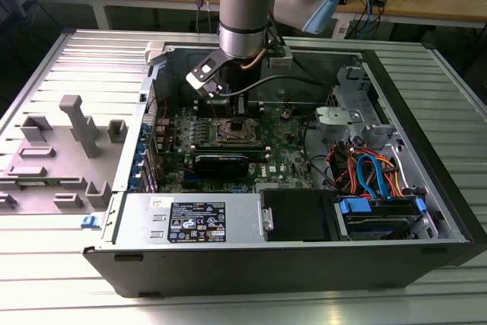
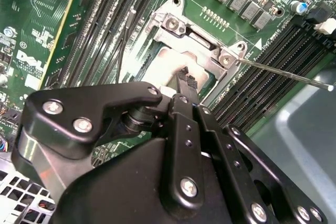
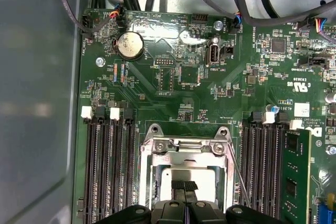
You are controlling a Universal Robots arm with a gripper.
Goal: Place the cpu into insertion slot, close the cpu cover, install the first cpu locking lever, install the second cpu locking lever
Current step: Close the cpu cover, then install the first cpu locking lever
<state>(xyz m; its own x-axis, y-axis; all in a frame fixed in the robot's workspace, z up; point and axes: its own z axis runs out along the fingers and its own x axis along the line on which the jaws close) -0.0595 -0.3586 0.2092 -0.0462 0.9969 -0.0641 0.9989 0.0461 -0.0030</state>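
In the exterior view, the open computer case (image 1: pixel 304 264) lies on the ribbed worktop (image 1: pixel 46 279). The arm comes down from the top middle of the frame and puts the gripper (image 1: pixel 234 121) right over the insertion slot (image 1: pixel 233 133), just above the centre of the picture. A tangle of cables (image 1: pixel 365 173) sits well off toward the exterior view's right, so I judge snagging on them unlikely.

In the second wrist view, the gripper (image 2: pixel 186 80) has its tips together with nothing visible between them. They point onto the pale metal top of the cpu (image 2: pixel 165 61), which lies in the slot. The cpu cover (image 2: pixel 218 56) frames it, though I cannot tell whether the plate is fully flat. A thin locking lever (image 2: pixel 283 74) sticks out free over the memory slots (image 2: pixel 262 66), not yet latched. That is the main hazard as I judge it: with nothing clamping the chip, a sideways push from the tips could shift it and damage the contacts beneath. The loose lever could also catch on the gripper body.

In the first wrist view, the gripper (image 3: pixel 184 186) tips touch or hang just above the cpu (image 3: pixel 205 182), inside the window of the cpu cover (image 3: pixel 184 157). The lever (image 3: pixel 237 174) runs just beside the frame. More memory slots (image 3: pixel 107 171) crowd close, leaving little room for an off-line move.
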